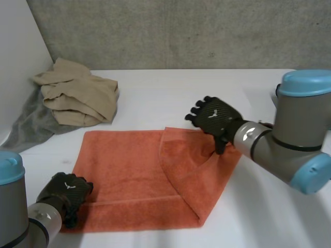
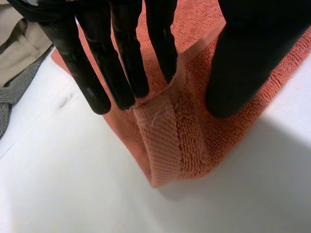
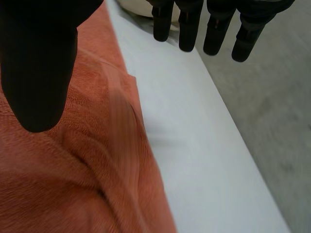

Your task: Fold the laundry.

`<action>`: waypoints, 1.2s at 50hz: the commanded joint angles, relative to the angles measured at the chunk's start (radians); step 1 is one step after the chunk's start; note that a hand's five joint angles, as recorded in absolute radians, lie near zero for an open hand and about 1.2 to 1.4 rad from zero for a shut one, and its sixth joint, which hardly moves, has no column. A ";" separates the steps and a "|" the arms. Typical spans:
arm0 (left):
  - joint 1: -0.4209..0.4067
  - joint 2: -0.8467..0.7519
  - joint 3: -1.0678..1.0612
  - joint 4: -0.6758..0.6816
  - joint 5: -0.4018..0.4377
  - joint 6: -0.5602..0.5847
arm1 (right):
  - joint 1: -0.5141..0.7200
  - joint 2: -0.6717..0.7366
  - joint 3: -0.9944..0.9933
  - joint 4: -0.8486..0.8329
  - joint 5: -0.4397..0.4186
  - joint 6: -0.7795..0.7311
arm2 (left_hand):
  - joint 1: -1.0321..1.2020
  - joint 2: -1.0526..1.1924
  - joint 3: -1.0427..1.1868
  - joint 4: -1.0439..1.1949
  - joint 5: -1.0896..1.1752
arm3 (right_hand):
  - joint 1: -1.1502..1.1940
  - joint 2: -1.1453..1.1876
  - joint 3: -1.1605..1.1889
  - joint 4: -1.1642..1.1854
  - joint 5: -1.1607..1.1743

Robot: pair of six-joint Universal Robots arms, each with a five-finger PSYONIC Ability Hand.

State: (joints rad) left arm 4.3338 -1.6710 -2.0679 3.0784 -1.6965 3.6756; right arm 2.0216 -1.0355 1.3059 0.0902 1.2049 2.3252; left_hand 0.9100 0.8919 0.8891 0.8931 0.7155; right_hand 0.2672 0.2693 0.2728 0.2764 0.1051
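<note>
On table (image 1: 155,98), orange towel (image 1: 129,175) lies lengthwise left-right; left robot hand (image 1: 64,192) pinches corner, right robot hand (image 1: 214,116) spread.

The right hand (image 3: 39,58) is positioned above the orange towel (image 3: 73,165). Its thumb (image 3: 36,97) hangs over the towel, inside the towel's long edge. The fingers (image 3: 189,29) are straight, spread away from the thumb, and sit past that edge, with nothing between them and the thumb. A raised crease runs across the towel below the thumb. Bare white table (image 3: 199,155) borders the towel's edge. A grey wall (image 3: 277,111) lies beyond the table, on the side away from the towel.
</note>
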 commanded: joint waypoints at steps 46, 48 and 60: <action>0.070 0.160 0.154 0.097 0.008 -0.008 | 0.011 0.140 -0.333 0.074 -0.010 -0.145 | 0.486 0.504 0.507 0.503 0.506 | 1.129 1.127 1.123 1.120 1.117; 0.070 0.165 0.146 0.100 0.008 -0.011 | 0.003 0.105 -0.309 0.085 -0.002 -0.145 | 0.486 0.504 0.507 0.503 0.506 | 1.129 1.127 1.123 1.120 1.117; 0.078 0.178 0.124 0.115 0.009 -0.017 | -0.161 -0.144 -0.007 0.380 0.220 -0.204 | 0.486 0.504 0.507 0.503 0.506 | 1.129 1.127 1.123 1.120 1.117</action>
State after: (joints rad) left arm 4.4069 -1.5012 -1.9383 3.1866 -1.6879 3.6598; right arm 1.9673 -1.0640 1.1591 0.3249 1.2962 2.1690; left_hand 1.1279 1.1947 1.1905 1.1970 0.9930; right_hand 1.1152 1.1718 1.1810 1.1926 0.9731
